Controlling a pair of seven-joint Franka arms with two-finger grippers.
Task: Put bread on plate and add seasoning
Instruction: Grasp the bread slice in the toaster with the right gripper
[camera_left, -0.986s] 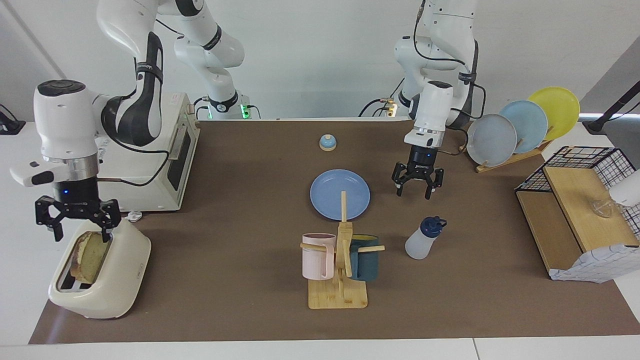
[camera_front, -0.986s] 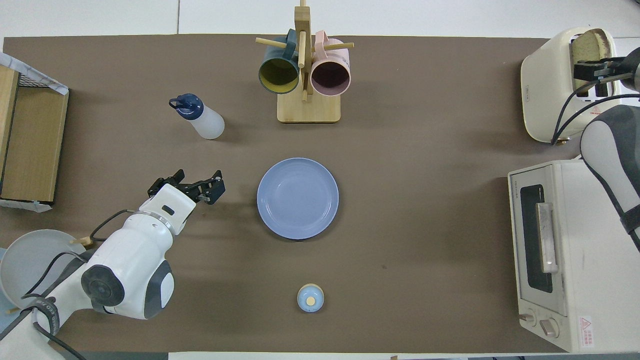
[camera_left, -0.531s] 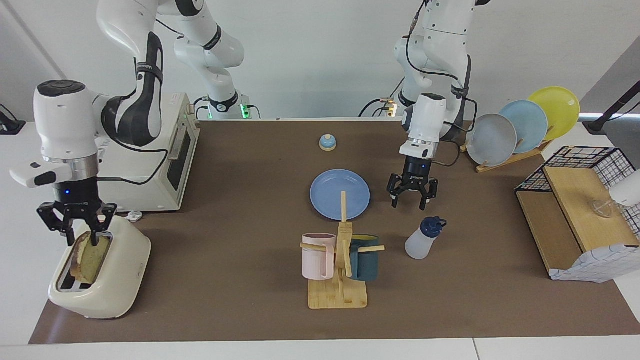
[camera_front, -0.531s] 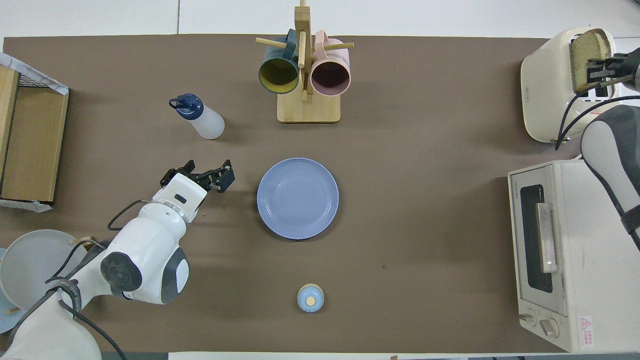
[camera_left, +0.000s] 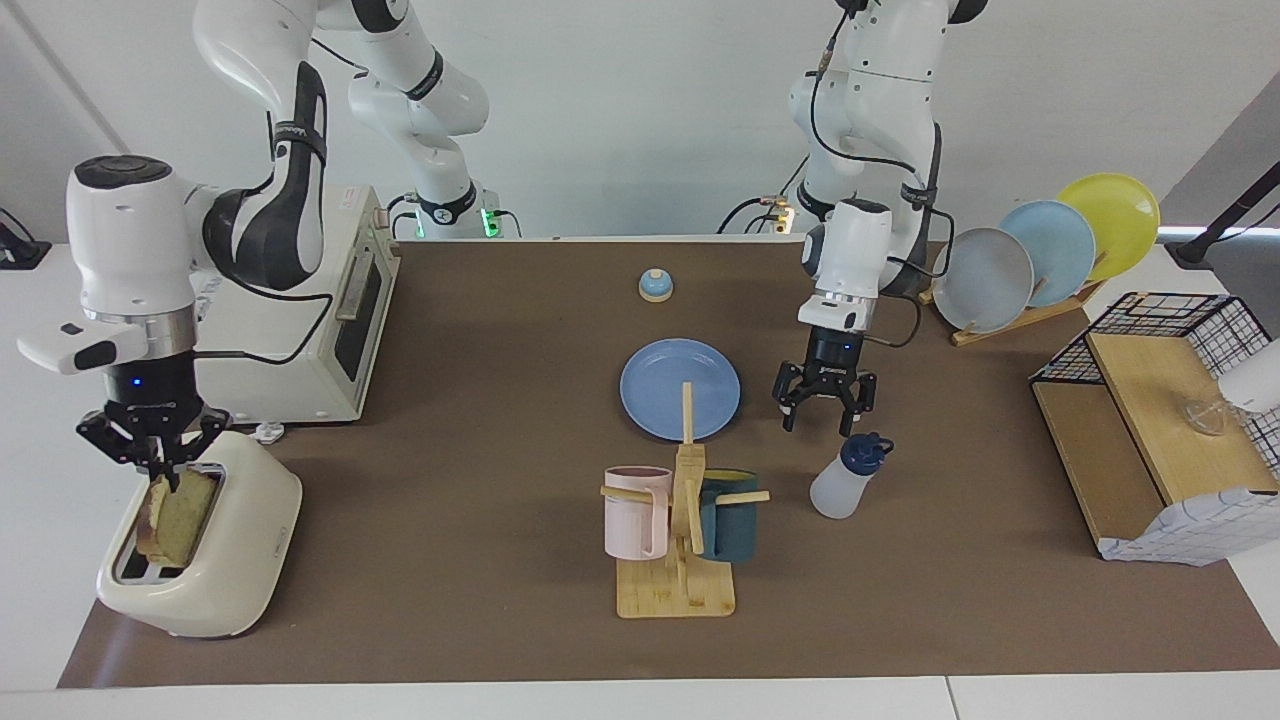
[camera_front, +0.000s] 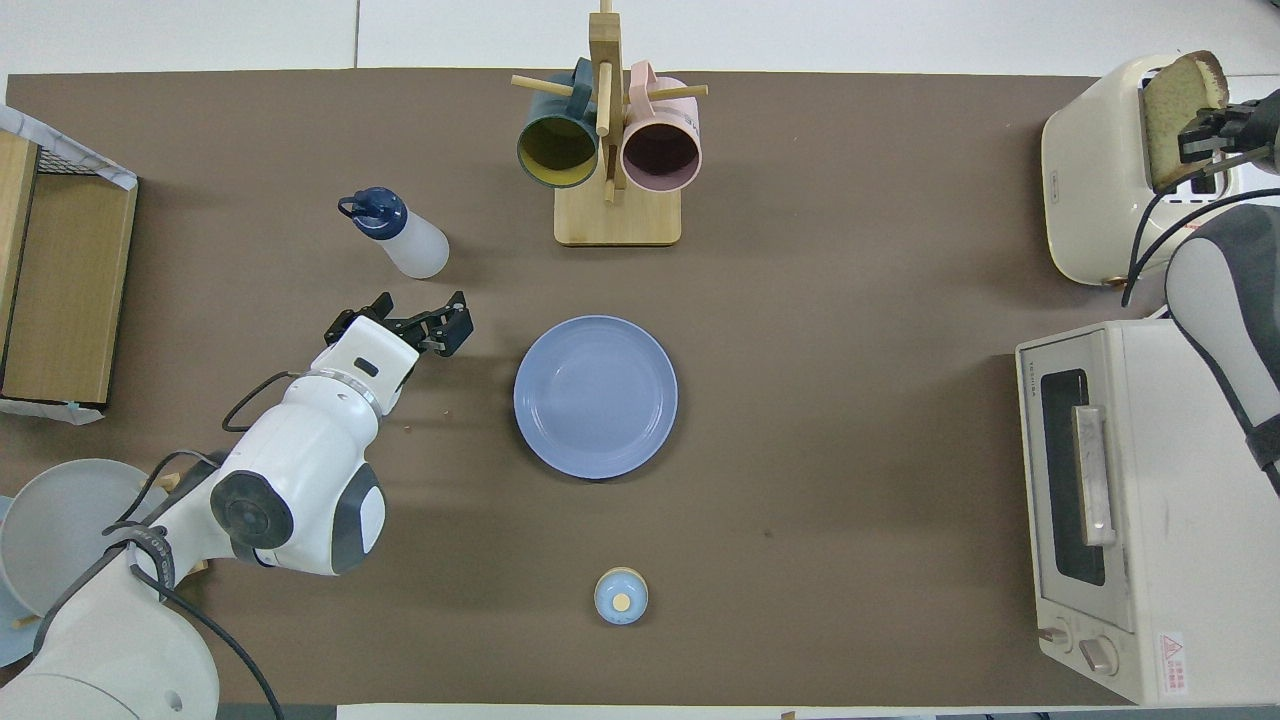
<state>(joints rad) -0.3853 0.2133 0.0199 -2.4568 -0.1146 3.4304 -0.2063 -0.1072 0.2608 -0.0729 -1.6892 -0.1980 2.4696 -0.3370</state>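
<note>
The bread (camera_left: 182, 512) stands upright in a slot of the cream toaster (camera_left: 235, 545), at the right arm's end of the table. My right gripper (camera_left: 160, 468) reaches down from above and is shut on the slice's top edge; the overhead view shows the bread (camera_front: 1170, 100) pinched by the right gripper (camera_front: 1205, 140). The blue plate (camera_left: 655, 390) (camera_front: 595, 400) lies empty at mid-table. The seasoning (camera_left: 843, 482) (camera_front: 402, 238) stands upright beside the mug rack. My left gripper (camera_left: 822, 418) (camera_front: 402, 322) hangs open just above the table, between plate and seasoning, touching neither.
A toaster oven (camera_left: 335, 330) stands beside the toaster, nearer the robots. A wooden mug rack (camera_left: 678, 560) holds two mugs. A small bell (camera_left: 655, 286) sits near the robots. Upright plates (camera_left: 1040, 250) and a wire basket with a wooden box (camera_left: 1150, 420) fill the left arm's end.
My right gripper closed on the bread's top edge. The left gripper moved away from the robots and lower, toward the seasoning, staying open.
</note>
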